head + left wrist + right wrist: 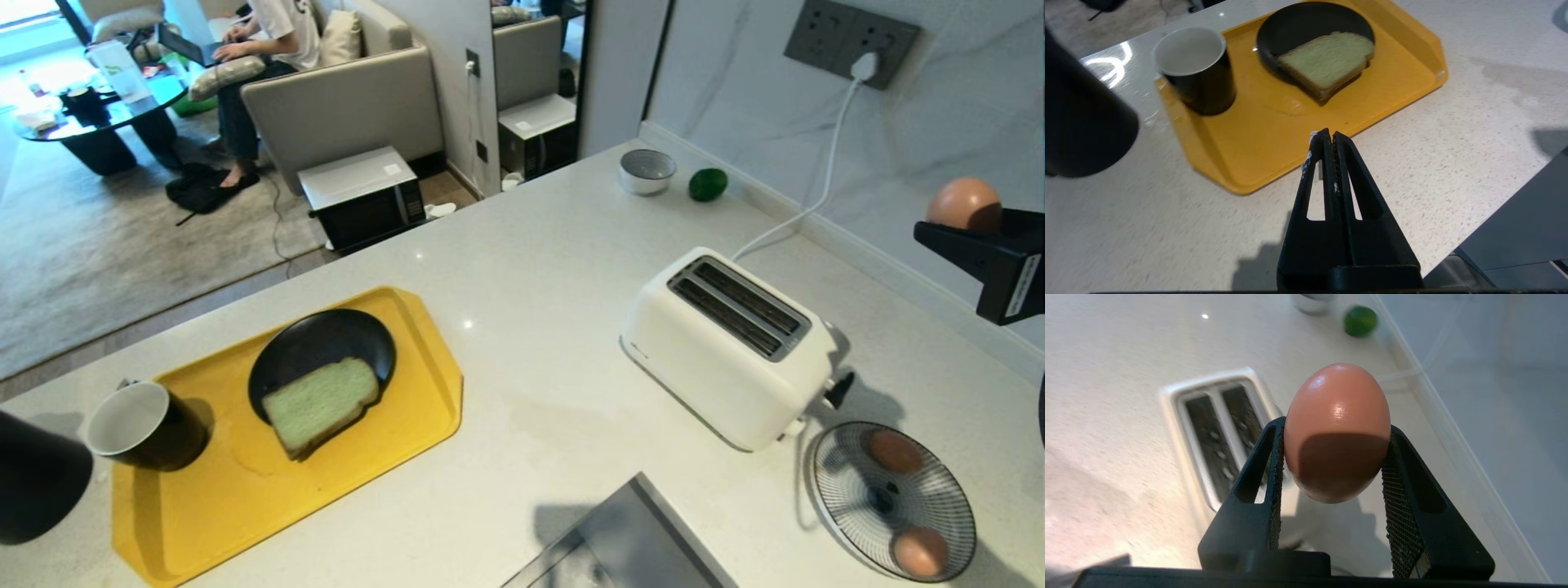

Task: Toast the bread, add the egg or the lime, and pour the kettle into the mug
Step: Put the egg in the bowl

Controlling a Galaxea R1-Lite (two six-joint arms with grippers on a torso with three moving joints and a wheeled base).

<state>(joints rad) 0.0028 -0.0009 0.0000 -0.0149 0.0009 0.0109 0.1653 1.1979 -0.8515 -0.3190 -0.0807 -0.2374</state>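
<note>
Tray: your yellow tray (408,425) lies on the worktop (555,245) at the near left, carrying the black plate (326,343) and the mug (143,425).
Plate: it holds the bread (320,403), a pale green slice leaning on the plate's near rim, partly over the tray floor.
Mug: black outside, white inside, on the tray's left end; you cannot tell from here whether anything is in it.
Kettle: the dark body of the kettle (37,482) shows at the left edge, just beside the mug.
Toaster: the white toaster (727,351) stands mid-worktop, and nothing shows in either slot.
Wire basket: the round basket (894,498) near the toaster's lever end holds two brown eggs (896,451).
Bowl: the small grey bowl (647,170) sits at the far edge, with the lime (707,184) just beside it on the worktop.
Right gripper: your right gripper (1333,457) is raised above the worktop, clamped on a brown egg (1337,428) between both pads.
Left gripper: your left gripper (1329,136) hangs over the worktop near the tray's edge, jaws pressed together and holding nothing.
</note>
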